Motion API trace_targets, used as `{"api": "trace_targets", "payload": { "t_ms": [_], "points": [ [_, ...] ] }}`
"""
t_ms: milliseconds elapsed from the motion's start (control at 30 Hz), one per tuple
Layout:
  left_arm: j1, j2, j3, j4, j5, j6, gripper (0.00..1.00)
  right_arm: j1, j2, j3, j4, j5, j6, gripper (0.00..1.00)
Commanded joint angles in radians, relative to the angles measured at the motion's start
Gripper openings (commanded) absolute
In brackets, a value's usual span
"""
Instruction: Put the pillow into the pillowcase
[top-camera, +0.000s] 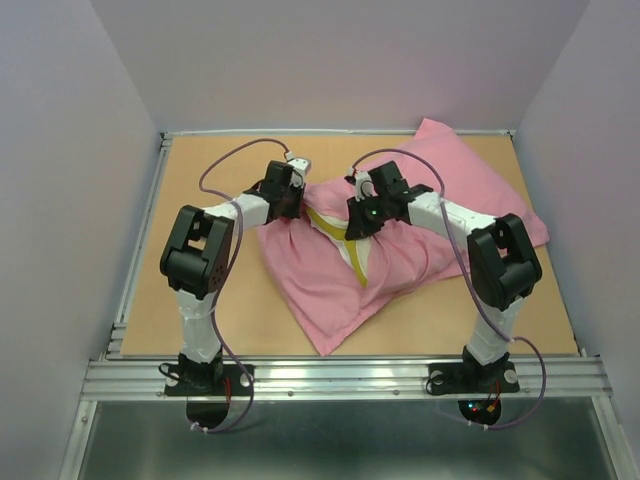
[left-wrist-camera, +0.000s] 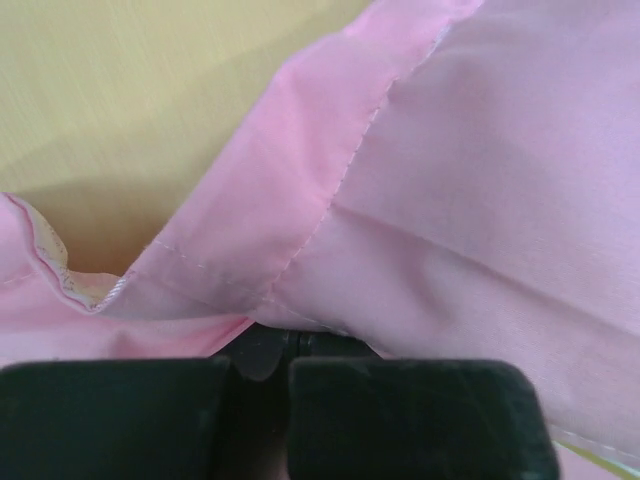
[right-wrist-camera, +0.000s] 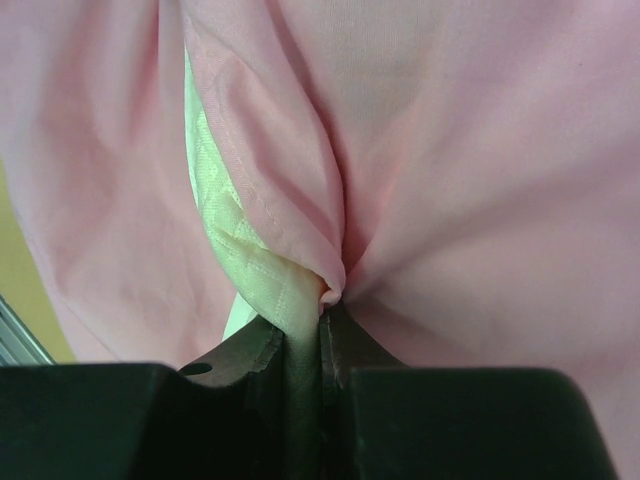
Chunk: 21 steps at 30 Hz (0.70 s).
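The pink pillowcase (top-camera: 335, 290) lies bunched across the table's middle, bulging over the pillow, of which only a yellow band (top-camera: 356, 257) and white fabric beside it show in a Y-shaped gap. My left gripper (top-camera: 297, 207) is at the gap's left side; in the left wrist view it (left-wrist-camera: 290, 340) is shut on the pink pillowcase hem (left-wrist-camera: 330, 190). My right gripper (top-camera: 352, 228) is at the gap's right side; in the right wrist view it (right-wrist-camera: 320, 322) is shut on a twisted fold of the pillow's pale yellow dimpled fabric (right-wrist-camera: 255, 270), with the pink cloth (right-wrist-camera: 480, 150) pressed against it.
The wooden table (top-camera: 222, 302) has a metal rail along its left (top-camera: 140, 230) and near edges. Grey walls close in the back and sides. A flat part of the pillowcase reaches the back right corner (top-camera: 470, 170). Bare tabletop shows in the left wrist view (left-wrist-camera: 150, 80).
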Motion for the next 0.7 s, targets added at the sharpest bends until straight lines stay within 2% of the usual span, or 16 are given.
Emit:
{"api": "trace_targets", "payload": {
  "t_ms": [0, 167, 300, 433, 467, 533, 667],
  "points": [
    [0.025, -0.072, 0.070, 0.003, -0.015, 0.029, 0.00, 0.012, -0.034, -0.053, -0.050, -0.040, -0.042, 0.01],
    [0.094, -0.229, 0.113, 0.006, -0.007, 0.038, 0.00, 0.012, 0.007, -0.102, -0.058, -0.026, -0.104, 0.01],
    [0.125, -0.282, 0.172, -0.026, 0.045, 0.064, 0.00, 0.012, 0.029, -0.122, -0.064, -0.008, -0.119, 0.01],
    [0.126, -0.333, 0.179, -0.097, 0.207, 0.082, 0.00, 0.012, 0.059, -0.045, -0.061, -0.006, -0.084, 0.01],
    [0.126, -0.348, 0.176, -0.121, 0.297, 0.088, 0.00, 0.014, 0.084, -0.017, -0.061, -0.006, -0.078, 0.01],
    [0.126, -0.365, 0.160, -0.189, 0.385, 0.107, 0.00, 0.012, 0.118, 0.040, -0.061, 0.004, -0.029, 0.01],
    [0.099, -0.429, 0.072, -0.332, 0.569, 0.219, 0.00, 0.011, 0.210, 0.218, -0.051, 0.070, 0.054, 0.01]
  ]
}}
